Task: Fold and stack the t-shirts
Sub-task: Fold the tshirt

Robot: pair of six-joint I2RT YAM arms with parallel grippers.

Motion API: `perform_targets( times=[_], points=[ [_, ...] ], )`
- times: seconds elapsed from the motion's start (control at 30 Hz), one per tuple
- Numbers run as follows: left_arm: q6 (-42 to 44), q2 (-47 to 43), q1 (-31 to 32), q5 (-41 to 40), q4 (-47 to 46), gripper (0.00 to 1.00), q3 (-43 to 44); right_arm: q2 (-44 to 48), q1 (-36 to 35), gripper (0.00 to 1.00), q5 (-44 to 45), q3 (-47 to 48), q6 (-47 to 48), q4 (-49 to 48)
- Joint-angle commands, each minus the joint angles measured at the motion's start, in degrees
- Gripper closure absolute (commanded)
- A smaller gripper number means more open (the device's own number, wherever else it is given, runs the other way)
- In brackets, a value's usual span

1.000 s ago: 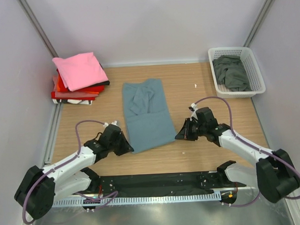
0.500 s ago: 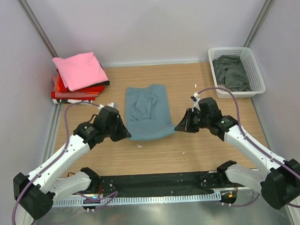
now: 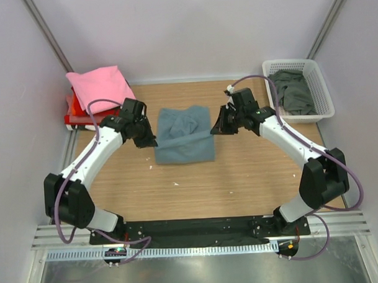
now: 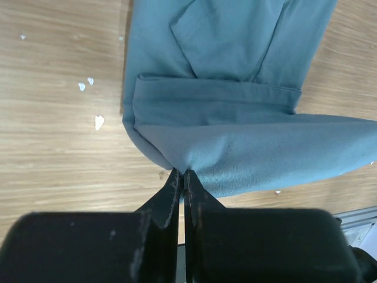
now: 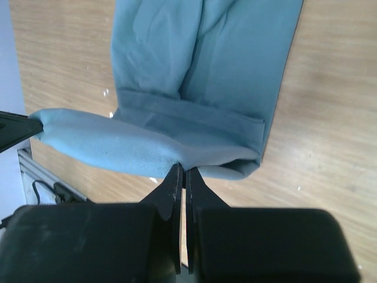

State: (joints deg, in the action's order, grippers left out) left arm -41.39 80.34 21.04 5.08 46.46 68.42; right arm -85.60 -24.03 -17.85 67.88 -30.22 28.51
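Note:
The slate-blue t-shirt point(image 3: 184, 141) lies mid-table, narrowed lengthwise, its near end lifted and carried over its far part. My left gripper point(image 3: 153, 143) is shut on the shirt's left corner point(image 4: 177, 162). My right gripper point(image 3: 215, 130) is shut on the right corner point(image 5: 194, 158). The held hem stretches taut between them above the cloth below. A pink t-shirt point(image 3: 100, 87) tops a stack of red and black folded shirts point(image 3: 92, 117) at the back left. A dark grey-green shirt point(image 3: 291, 90) lies crumpled in the basket.
A white lattice basket point(image 3: 324, 102) stands at the back right. Grey walls close in the left, right and back. Small white crumbs point(image 4: 98, 122) lie on the wood beside the shirt. A black rail point(image 3: 192, 228) runs along the near edge.
Both grippers have carried the shirt's near hem away from the bases toward the back, folding the shirt over itself. The arms are still bent at the elbows.

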Motion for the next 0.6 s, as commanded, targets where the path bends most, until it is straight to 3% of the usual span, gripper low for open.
perform_targets(
  times=[0.0,0.17,0.3,0.33,0.37,0.4,0.43,0.47,0.5,0.53,0.57],
  points=[
    [4.03,4.20,-2.23,3.18,-1.02,1.00,6.27,-3.51,1.18,0.99,3.08,7.70,2.09,0.05],
    [6.40,17.01,-5.12,4.85,0.38,1.00,18.21,-11.41,3.02,0.99,5.45,18.13,2.97,1.37],
    [7.72,31.60,-8.11,4.50,4.58,0.99,33.76,-25.00,5.31,0.99,6.94,30.97,3.06,2.25],
    [8.25,35.12,-9.16,4.41,6.00,0.94,43.45,-28.62,6.18,0.99,7.56,35.26,3.41,3.55],
    [8.51,39.68,-9.69,4.41,7.67,0.78,48.77,-32.48,6.97,0.88,7.39,46.53,3.93,4.26],
    [8.08,47.55,-10.22,3.28,11.95,0.64,55.44,-43.22,7.68,0.63,5.91,54.30,5.42,5.49],
    [7.38,52.42,-11.27,4.31,14.25,0.49,67.68,-48.81,9.34,0.39,6.50,63.60,5.00,12.38],
    [6.94,59.78,-11.72,7.02,17.06,0.34,75.03,-55.40,10.40,0.14,5.55,84.32,3.86,16.71],
    [6.32,63.24,-11.98,9.48,18.91,0.29,80.84,-60.16,11.19,0.05,0.23,92.79,0.63,19.45],
    [5.53,65.19,-12.42,10.81,20.67,0.18,89.52,-64.21,12.50,0.00,-1.73,97.75,-0.62,21.04],
    [5.09,65.82,-12.60,10.65,22.00,0.18,89.69,-63.12,12.60,0.00,-2.10,96.58,-0.89,20.54]
  ],
)
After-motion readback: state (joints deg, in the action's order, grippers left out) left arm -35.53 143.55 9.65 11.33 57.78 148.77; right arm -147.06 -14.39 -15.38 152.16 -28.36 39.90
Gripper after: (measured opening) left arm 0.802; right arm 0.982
